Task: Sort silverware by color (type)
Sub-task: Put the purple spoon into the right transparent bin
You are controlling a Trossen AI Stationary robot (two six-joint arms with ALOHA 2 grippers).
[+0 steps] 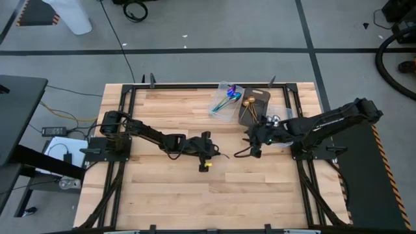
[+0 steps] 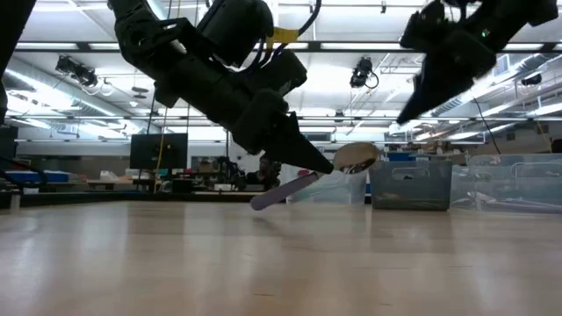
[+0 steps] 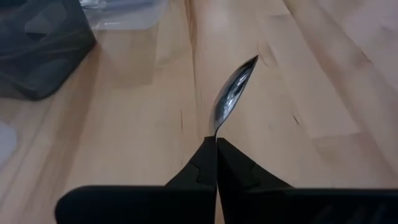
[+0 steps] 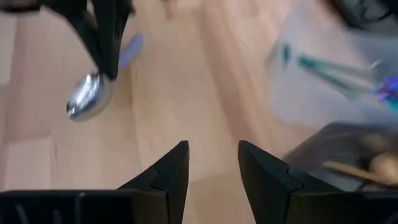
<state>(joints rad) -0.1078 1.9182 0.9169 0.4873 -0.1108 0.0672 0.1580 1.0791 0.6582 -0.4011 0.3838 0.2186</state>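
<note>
A silver spoon hangs in the air over the middle of the wooden table, with my left gripper shut on it. In the low view its bowl is higher than its handle. My right gripper stands open and holds nothing. It hovers a little toward the table's right of the spoon, in front of the trays. More silverware lies at the back: iridescent spoons in a clear tray and gold spoons in a dark bin. My left gripper pinches the spoon's neck, just behind the bowl, between its two fingertips. The fingers come from the table's left, slanting down, roughly along the spoon. The spoon is lifted clear of the table and tilted. Its bowl sticks out past the fingertips and its handle slopes down under the fingers.
The clear tray and the dark bin stand side by side at the table's far middle. Silver spoons lie just right of the bin. A black frame runs round the table. Bare wood fills the near half.
</note>
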